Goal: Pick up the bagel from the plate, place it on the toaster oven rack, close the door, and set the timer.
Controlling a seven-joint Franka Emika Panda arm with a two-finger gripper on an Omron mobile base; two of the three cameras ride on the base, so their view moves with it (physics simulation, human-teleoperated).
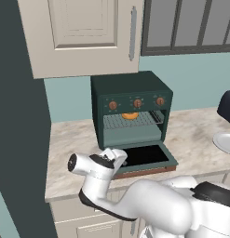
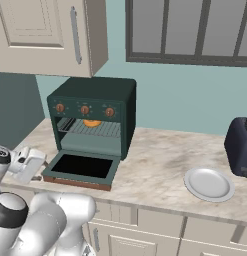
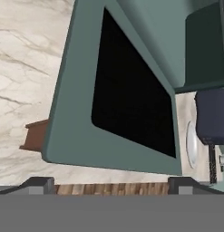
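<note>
Nearest the hand camera, the two dark fingertips (image 3: 41, 185) of the tool (image 3: 111, 186) stand far apart, released and grasping nothing, just below the lowered door (image 3: 77, 131) at the 6 o'clock edge of that picture. From the base cameras the tool (image 1: 115, 158) sits low at the front of the tabletop (image 1: 72, 144), at the door's front left corner, close to its copper-orange handle (image 3: 35, 136); whether it touches the door or the handle cannot be told. Inside the dark green toaster oven (image 1: 130, 88) the bagel (image 1: 130, 115) lies on the rack (image 1: 125, 122), toward the back and near the middle of its width, directly under the middle one of the three orange knobs (image 1: 138, 103). In the right base view the bagel (image 2: 92, 122) shows the same way, an orange-brown curve at the far edge of the rack (image 2: 92, 130). Below it the door (image 2: 82, 167) hangs fully open, lying flat with its black glass facing up. At about 3 o'clock from the oven, well apart from it, the white plate (image 2: 209, 184) rests bare on the marble tabletop (image 2: 155, 165), and just beyond the plate, at about 1 o'clock from it, stands a dark toaster (image 2: 240, 146). Above the oven hangs a cream cabinet (image 1: 84, 32) with a long grey handle, and at 2 o'clock from the oven a dark-framed window (image 2: 190, 30) is set in the pale teal wall.
</note>
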